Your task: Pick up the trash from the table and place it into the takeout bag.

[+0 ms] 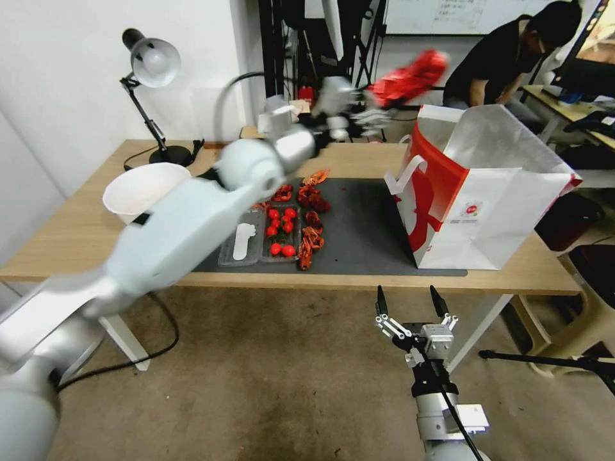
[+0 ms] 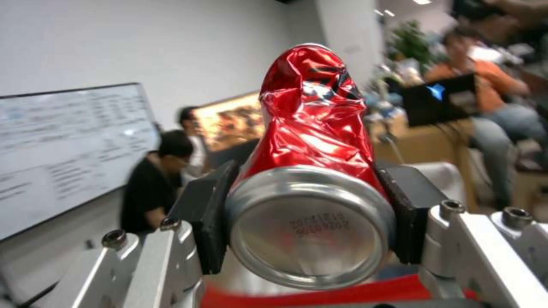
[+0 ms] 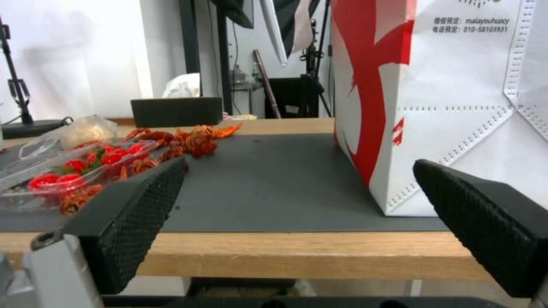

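Red soda can (image 2: 313, 141), crushed, is clamped in left end effector (image 1: 368, 109), raised near takeout bag (image 1: 487, 192), not yet dropped. Right end effector (image 1: 411, 301) parked below table (image 1: 77, 237) edge, fingers apart. Clear bag (image 3: 85, 128) left on table.

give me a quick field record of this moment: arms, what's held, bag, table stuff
left gripper: raised above the table's far side, short of the bag, shut on the crushed red can
right gripper: open, parked low in front of the table
takeout bag: upright on the dark mat, mouth open
cherry tomato tray: on the mat
white bowl: on the table's left part
desk lamp: at the far left corner
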